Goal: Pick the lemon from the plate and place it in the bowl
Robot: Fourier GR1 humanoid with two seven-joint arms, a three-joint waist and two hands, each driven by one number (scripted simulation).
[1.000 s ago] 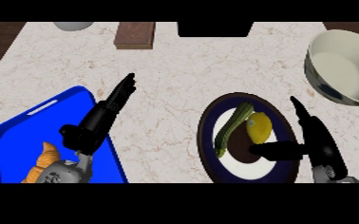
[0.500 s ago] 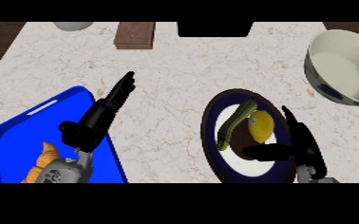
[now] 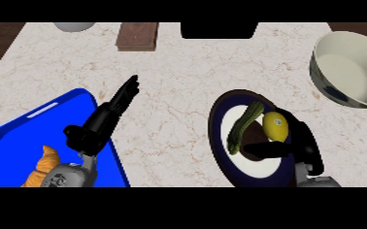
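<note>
Right hand (image 3: 305, 148): I am holding it low over the right side of the plate (image 3: 217, 126), with the thumb (image 3: 261, 149) stretching out to the left, well apart from the fingers (image 3: 300, 129). The hand is spread, not pinching anything. The fingers are standing just beside the right flank of the lemon (image 3: 276, 125) and the thumb is lying across the plate just below it; I cannot tell whether either is touching the fruit.

Lemon: it is lying on the plate, on the right half of the white centre, with a long green vegetable (image 3: 242, 127) lying at a slant just to its left.

Bowl (image 3: 342, 70): it is standing at the counter's (image 3: 186, 73) upper right, well apart from the plate and partly running past the view's right edge.

Left hand (image 3: 106, 119): I am keeping it at the left, fingers straight and pressed together, pointing up and to the right over the rim of the blue tray (image 3: 39, 126). It is holding nothing. A croissant (image 3: 43, 167) is lying on the tray, near my left wrist.

A brown block (image 3: 138, 35) is sitting at the counter's far edge
</note>
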